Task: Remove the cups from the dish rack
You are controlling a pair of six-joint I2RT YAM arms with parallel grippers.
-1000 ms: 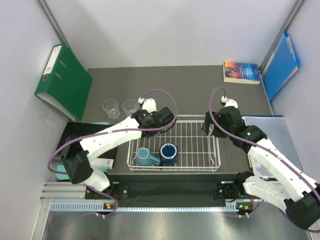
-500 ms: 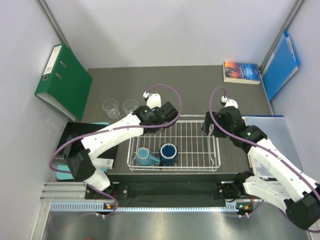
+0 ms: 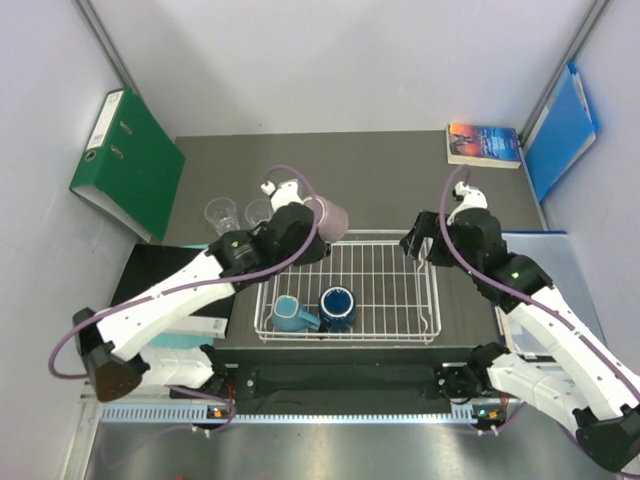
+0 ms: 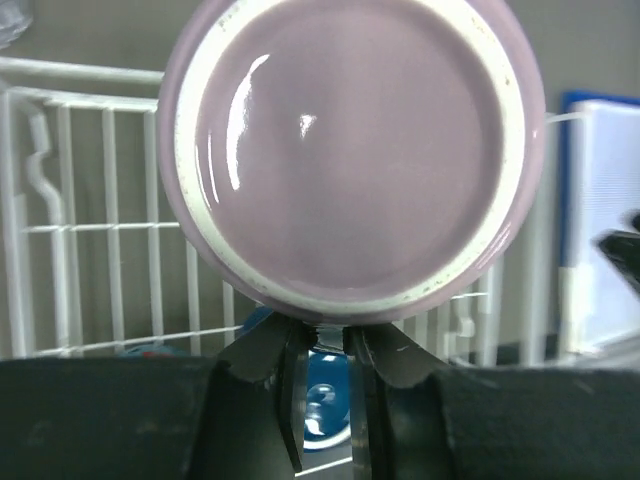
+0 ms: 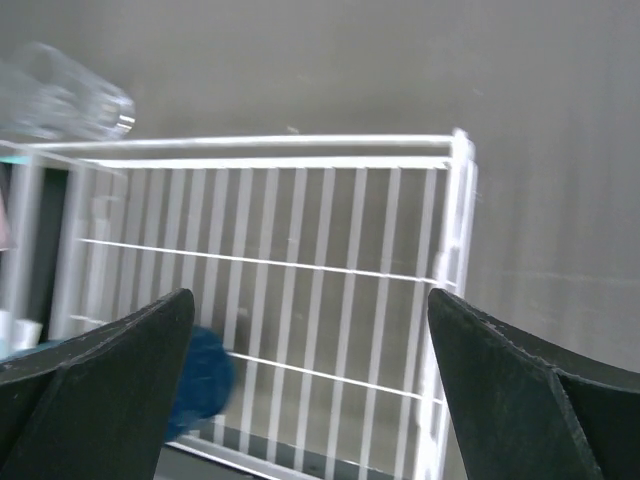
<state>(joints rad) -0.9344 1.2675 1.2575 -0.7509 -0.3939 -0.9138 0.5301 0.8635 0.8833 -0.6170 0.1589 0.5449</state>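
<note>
A: L end effector (image 4: 325,338)?
B: Pinched nearly shut at edge of pink mug (image 4: 350,150). Handle or wall, can't tell. Mug hanging clear above far-left corner of dish rack (image 3: 436,305).
A: R end effector (image 5: 312,365)?
B: Wide open, empty, over far-right corner of rack.
A: Set-down spot?
B: Prob bare bench (image 3: 380,170) just beyond L end effector. Clear tumbler (image 3: 260,211) just to its left, so keep off it.
A: Tips?
B: Narrow pinch, looks heavy. Slow swing, no wrist jerks, else slip or tilt. Hold mug up till R end effector grips it, then open. Teal mug (image 3: 287,313) & navy mug (image 3: 338,306) below and in front, to do after.
</note>
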